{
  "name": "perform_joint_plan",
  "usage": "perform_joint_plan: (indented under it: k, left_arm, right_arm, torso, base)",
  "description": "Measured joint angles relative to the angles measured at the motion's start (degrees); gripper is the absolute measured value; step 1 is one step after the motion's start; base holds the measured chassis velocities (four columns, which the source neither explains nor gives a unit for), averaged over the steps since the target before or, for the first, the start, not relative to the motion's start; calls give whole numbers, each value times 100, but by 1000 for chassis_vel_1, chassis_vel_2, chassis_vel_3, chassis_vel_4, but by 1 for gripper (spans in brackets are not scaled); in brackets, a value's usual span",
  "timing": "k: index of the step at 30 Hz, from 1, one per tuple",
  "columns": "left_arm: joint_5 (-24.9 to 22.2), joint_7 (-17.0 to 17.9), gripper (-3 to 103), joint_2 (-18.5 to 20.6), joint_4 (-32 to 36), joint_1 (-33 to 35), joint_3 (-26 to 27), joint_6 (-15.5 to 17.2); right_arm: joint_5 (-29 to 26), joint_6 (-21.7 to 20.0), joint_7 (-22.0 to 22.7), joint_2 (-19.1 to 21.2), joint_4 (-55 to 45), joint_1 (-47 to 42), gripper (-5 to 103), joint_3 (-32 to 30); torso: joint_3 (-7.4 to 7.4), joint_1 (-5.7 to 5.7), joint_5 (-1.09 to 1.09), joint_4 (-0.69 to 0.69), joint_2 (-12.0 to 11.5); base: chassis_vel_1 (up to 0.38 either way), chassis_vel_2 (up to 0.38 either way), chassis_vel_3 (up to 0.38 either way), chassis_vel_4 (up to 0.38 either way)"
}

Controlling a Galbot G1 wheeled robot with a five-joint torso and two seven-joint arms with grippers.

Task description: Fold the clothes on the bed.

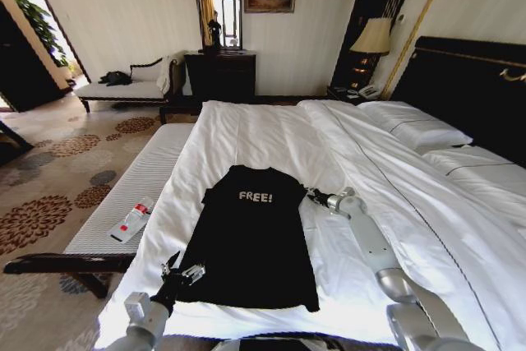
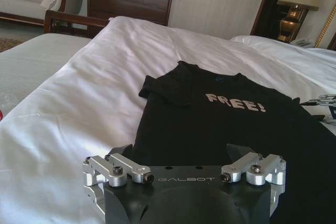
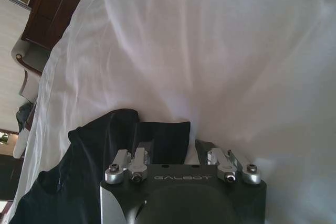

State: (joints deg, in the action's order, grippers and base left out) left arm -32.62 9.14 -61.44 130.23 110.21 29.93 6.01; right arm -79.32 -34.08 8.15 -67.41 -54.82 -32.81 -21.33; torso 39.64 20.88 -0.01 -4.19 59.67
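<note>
Lying flat on the white bed (image 1: 271, 133), the black T-shirt (image 1: 251, 240) has pale "FREE!" across its chest. Left gripper (image 1: 182, 270) sits spread open at the hem corner; right gripper (image 1: 313, 196) is at the sleeve, fingers hidden, can't tell. Both wrists read "GALBOT".

T-shirt (image 1: 251, 240): pale capitals "FREE!" across the chest of the black cloth, readable in the head view and in the left wrist view (image 2: 236, 103); the shirt lies on the bed (image 1: 271, 133)
Left gripper (image 2: 184, 174): "GALBOT" in faint grey letters on the dark housing between the two metal linkages
Right gripper (image 3: 184, 167): "GALBOT" in the same faint letters on its dark housing
</note>
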Motion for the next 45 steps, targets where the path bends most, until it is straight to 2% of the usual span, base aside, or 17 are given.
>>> perform_joint_plan:
  k: [4,7,8,10,13,16,33,45]
  left_arm:
    - [-7,0,100,6,-11,-22,-2,0]
    - [-26,2,100,6,-12,-28,9,0]
    - [-26,2,100,6,-12,-28,9,0]
    - [-33,3,100,6,-13,-26,22,0]
    - [-36,3,100,7,-23,-28,27,-2]
    - [-48,5,100,8,-26,-57,26,-2]
    - [-63,14,100,-22,-35,-87,-15,-5]
    - [-92,88,100,3,-19,-175,-102,5]
  right_arm:
    - [49,11,-7,-60,35,38,44,37]
    - [80,11,-14,-80,52,44,34,47]
    - [80,11,-14,-80,52,44,34,47]
    - [123,30,-35,-95,66,27,24,57]
    - [154,41,-43,-128,84,25,18,62]
    - [196,68,-65,-174,103,34,3,79]
    - [229,126,-63,-76,-64,-24,0,32]
    - [478,286,-16,358,-799,-424,0,-278]
  torso:
    - [0,0,1,0,0]
    - [0,0,1,0,0]
    - [0,0,1,0,0]
    - [0,0,1,0,0]
    - [0,0,1,0,0]
    - [0,0,1,0,0]
    - [0,0,2,1,0]
    - [0,0,1,0,0]
  base:
    - [0,0,0,0]
    - [0,0,0,0]
    - [0,0,0,0]
    - [0,0,0,0]
    - [0,0,0,0]
    - [0,0,0,0]
    - [0,0,0,0]
    - [0,0,0,0]
